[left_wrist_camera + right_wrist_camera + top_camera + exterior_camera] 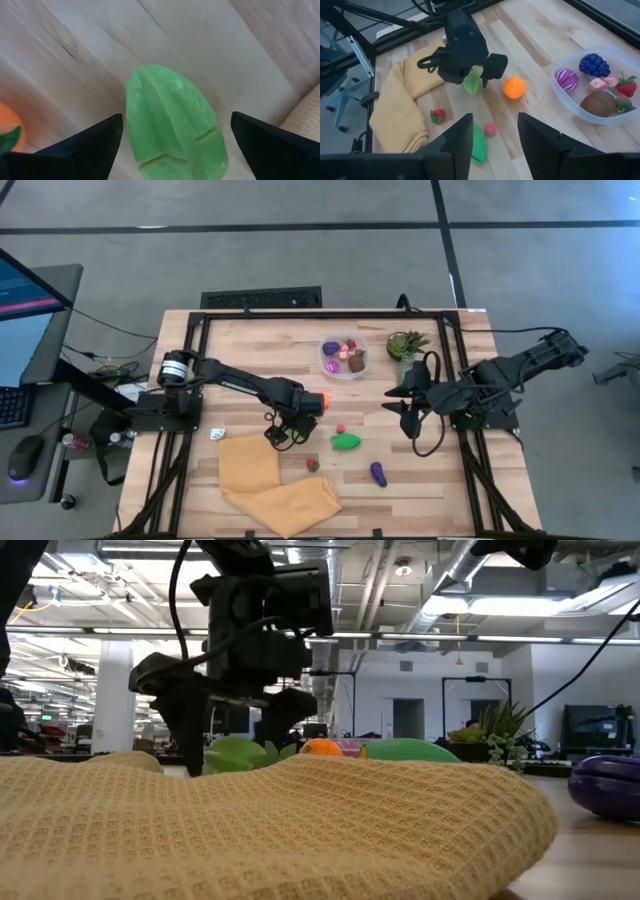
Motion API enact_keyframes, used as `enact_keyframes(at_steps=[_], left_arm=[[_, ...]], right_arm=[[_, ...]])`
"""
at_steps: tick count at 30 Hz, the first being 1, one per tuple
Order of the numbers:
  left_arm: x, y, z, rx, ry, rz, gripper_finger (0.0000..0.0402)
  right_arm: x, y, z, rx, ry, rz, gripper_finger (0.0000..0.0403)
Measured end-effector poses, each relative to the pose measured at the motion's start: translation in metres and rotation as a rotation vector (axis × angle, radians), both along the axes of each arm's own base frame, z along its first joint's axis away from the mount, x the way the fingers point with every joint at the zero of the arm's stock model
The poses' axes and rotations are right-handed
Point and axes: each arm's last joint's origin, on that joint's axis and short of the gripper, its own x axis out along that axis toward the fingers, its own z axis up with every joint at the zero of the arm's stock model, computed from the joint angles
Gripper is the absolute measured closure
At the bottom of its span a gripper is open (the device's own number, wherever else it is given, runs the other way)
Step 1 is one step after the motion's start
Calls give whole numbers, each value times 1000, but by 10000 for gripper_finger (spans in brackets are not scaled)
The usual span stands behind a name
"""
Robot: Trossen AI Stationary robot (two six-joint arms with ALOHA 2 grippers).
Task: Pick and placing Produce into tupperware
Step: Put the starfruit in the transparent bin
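Pale wooden surface (pixel 250 355), carrying a yellow cloth (pixel 272 483), a clear tub (pixel 343 357), a potted plant (pixel 405 344), plus loose orange (pixel 322 400), green (pixel 346 442), purple (pixel 378 473) and small red (pixel 312 464) toy pieces.

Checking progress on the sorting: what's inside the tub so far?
The tub holds a dark blue berry cluster, purple onion half, brown kiwi, pink piece and strawberries. Anything underneath is hidden.

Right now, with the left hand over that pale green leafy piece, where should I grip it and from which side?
Grip the pale green leafy piece across its narrow width, coming straight down from above. It lies flat on the table, elongated, and the left hand already straddles it, open, one finger on each long side.
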Motion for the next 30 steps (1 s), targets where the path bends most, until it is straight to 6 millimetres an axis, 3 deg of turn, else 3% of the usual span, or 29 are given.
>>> enact_keyframes(at_steps=[14,25,30], left_arm=[[1,1,2,0,-9,37,43],[1,2,2,16,-8,63,138],[1,2,2,13,-5,81,163]], right_arm=[[1,-5,-1,-9,6,-26,230],[1,-5,-1,-9,6,-26,230],[1,-5,-1,-9,6,-26,230]])
